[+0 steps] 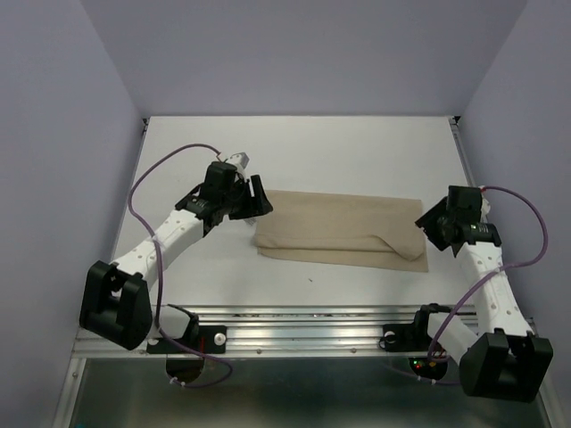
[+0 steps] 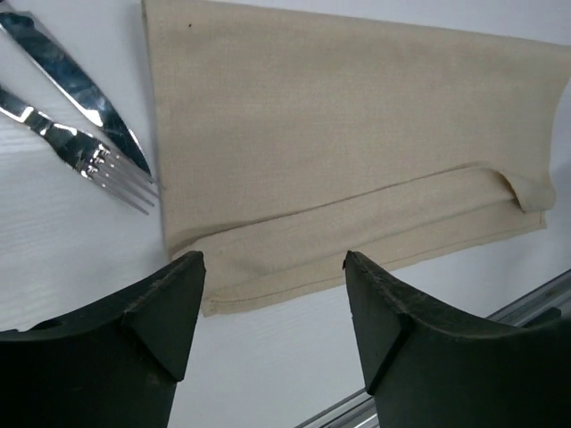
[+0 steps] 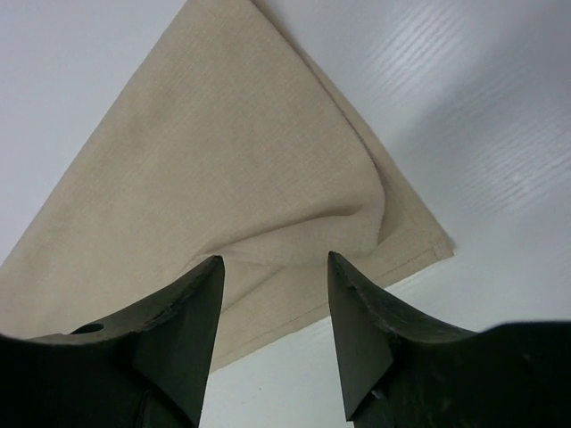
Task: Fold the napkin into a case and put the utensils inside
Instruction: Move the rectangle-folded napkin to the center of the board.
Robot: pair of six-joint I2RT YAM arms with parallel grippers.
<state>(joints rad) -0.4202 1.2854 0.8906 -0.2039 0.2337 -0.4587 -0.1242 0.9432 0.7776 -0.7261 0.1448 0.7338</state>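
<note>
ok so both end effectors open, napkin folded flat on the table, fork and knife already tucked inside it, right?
Not quite. The fork and knife aren't inside: the left wrist view shows them lying out on the bare table, just beside the napkin. The rest holds.

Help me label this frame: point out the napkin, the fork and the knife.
napkin (image 1: 339, 227), top external view, middle of the cloth.
fork (image 2: 116, 171), left wrist view, tines.
knife (image 2: 76, 85), left wrist view, blade.
</note>
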